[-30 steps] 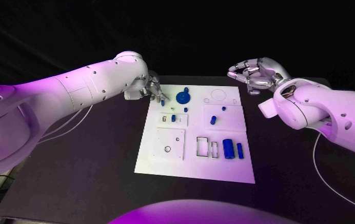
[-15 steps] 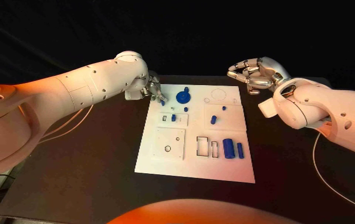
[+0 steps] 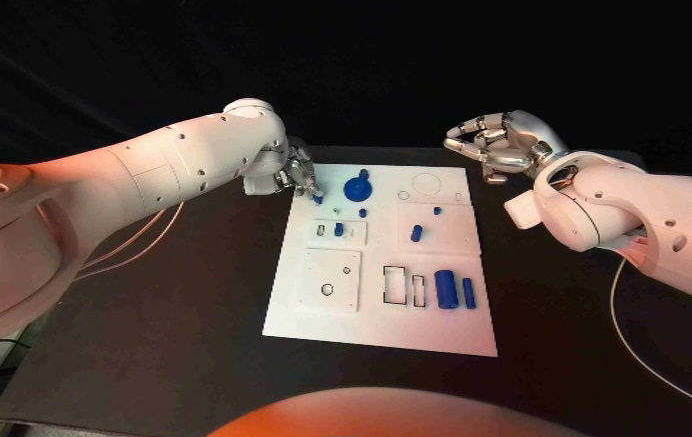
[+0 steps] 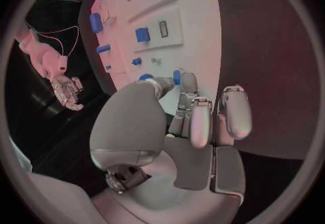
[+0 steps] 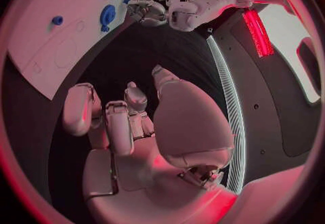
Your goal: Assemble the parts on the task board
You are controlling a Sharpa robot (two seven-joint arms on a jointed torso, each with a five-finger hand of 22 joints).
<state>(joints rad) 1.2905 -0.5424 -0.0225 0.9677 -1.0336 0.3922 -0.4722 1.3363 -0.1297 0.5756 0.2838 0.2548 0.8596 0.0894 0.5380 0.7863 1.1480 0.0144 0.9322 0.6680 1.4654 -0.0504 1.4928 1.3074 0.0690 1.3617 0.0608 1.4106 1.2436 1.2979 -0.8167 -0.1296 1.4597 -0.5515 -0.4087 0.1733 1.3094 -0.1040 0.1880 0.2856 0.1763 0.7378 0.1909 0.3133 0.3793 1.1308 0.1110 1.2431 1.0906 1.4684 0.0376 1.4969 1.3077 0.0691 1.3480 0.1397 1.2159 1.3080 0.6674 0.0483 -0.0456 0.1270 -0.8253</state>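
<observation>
Left hand [image 3: 299,175] sits at the far left corner of the task board [image 3: 378,327]. Its fingertips [image 4: 186,80] are drawn together around a small blue peg [image 4: 176,76]; in the left wrist view the peg shows between the thumb tip and a fingertip, touching both, so it is pinched. In the head view the same peg [image 3: 317,198] pokes out just below the fingers, over the board's left edge.

On the board, moving rightward: a square white plate with a small hole [image 3: 330,280] on the near left; one small blue piece [image 3: 339,229] in the inset above it; a round blue disc part [image 3: 356,190] near the far edge, just beside the left hand but apart from it. Mid-board stands a slanted blue pin [image 3: 415,233], with a smaller blue dot [image 3: 436,211] past it. Near right: a blue cylinder [image 3: 446,289] and a thin blue bar [image 3: 469,294] lying side by side, next to empty rectangular slots [image 3: 394,284].

Right hand [image 3: 498,147] hangs beyond the board's far right corner, off the board and well apart from every part. Fingers curled inward, nothing in them, as the right wrist view also shows [image 5: 129,121].
</observation>
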